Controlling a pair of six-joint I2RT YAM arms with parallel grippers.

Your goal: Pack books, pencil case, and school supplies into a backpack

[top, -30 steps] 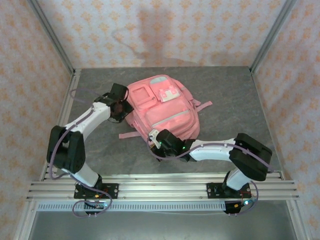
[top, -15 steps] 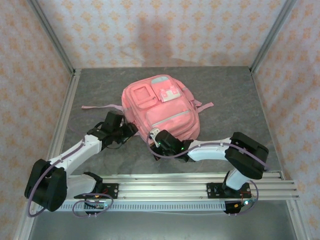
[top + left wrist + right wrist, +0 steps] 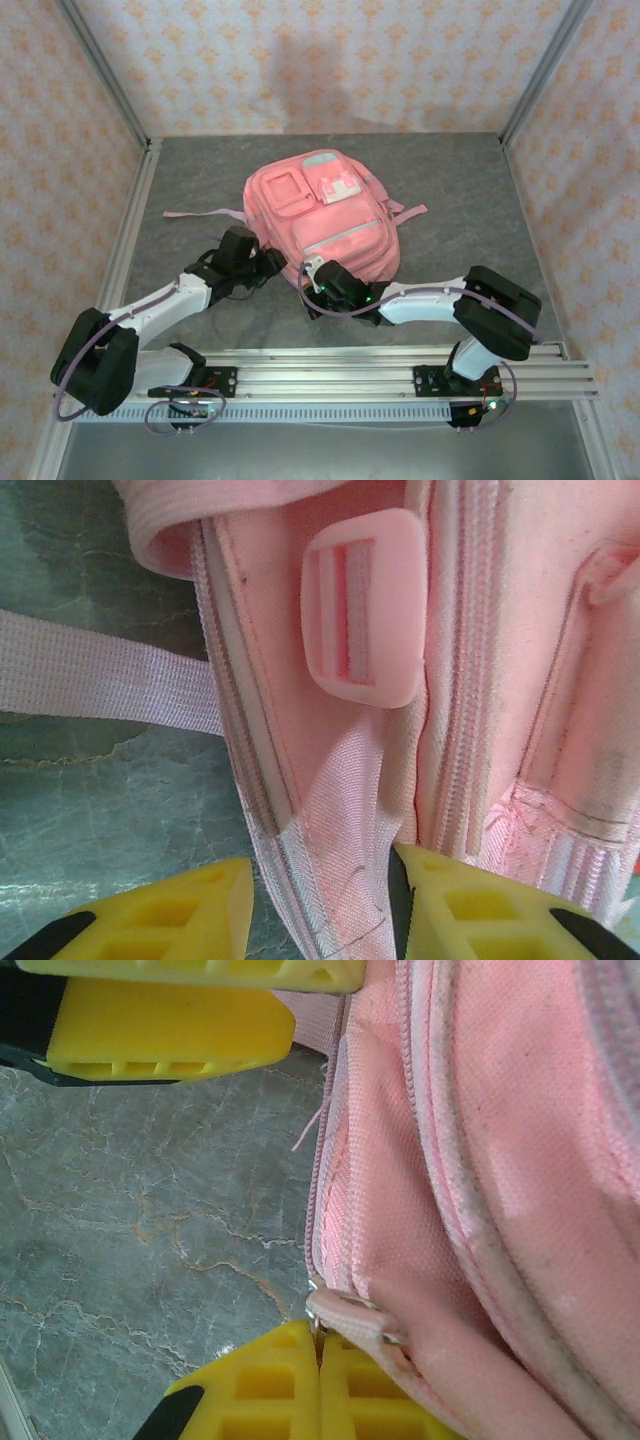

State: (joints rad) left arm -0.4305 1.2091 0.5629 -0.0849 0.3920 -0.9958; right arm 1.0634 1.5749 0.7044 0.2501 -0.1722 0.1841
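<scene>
Top external view: the backpack (image 3: 325,215) is laid flat, front pockets upward, in the middle of the grey table (image 3: 470,180). Both arms are brought to its near edge. The left gripper (image 3: 268,263) is placed at the near left corner. In the left wrist view its yellow fingers (image 3: 170,915) are held apart, with a stitched seam (image 3: 320,810) of pink fabric set between them, below a pink plastic buckle (image 3: 365,605). Whether the fabric is pressed cannot be told. A webbing strap (image 3: 100,675) is stretched across the table to the left. The right gripper (image 3: 310,272) is set just beside the left one, its jaws closed together. A pink zipper pull (image 3: 350,1320) is touched at their tips, though a pinch on it cannot be confirmed.
</scene>
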